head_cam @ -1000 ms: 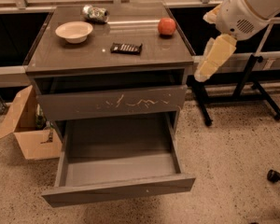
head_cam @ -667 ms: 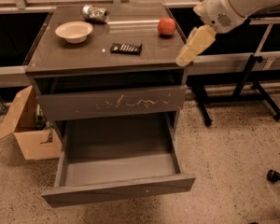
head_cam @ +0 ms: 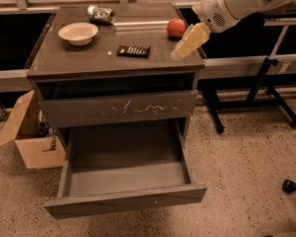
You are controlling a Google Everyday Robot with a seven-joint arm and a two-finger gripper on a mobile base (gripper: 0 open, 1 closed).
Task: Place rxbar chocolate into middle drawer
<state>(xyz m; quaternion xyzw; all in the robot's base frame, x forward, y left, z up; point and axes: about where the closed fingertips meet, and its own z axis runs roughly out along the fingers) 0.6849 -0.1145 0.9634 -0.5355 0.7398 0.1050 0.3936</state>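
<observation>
The rxbar chocolate point(head_cam: 133, 50) is a small flat black bar lying near the middle of the cabinet top point(head_cam: 64, 60). The middle drawer point(head_cam: 126, 201) is pulled far out below, with a plain grey front and nothing inside. My gripper point(head_cam: 186, 44), pale yellow on a white arm, hangs over the right edge of the cabinet top. It is to the right of the bar and clearly apart from it, just in front of a red apple point(head_cam: 176, 27). It holds nothing that I can see.
A pale bowl point(head_cam: 78, 33) and a crushed silver can point(head_cam: 100, 14) sit at the back left of the top. The drawer front with pale scratches point(head_cam: 118, 107) is shut. A cardboard box point(head_cam: 27, 132) stands left of the cabinet. A black stand point(head_cam: 266, 83) is on the right.
My gripper has moved left from beside the cabinet's right side to over the right edge of its top. The bar, bowl, apple and drawer have not moved.
</observation>
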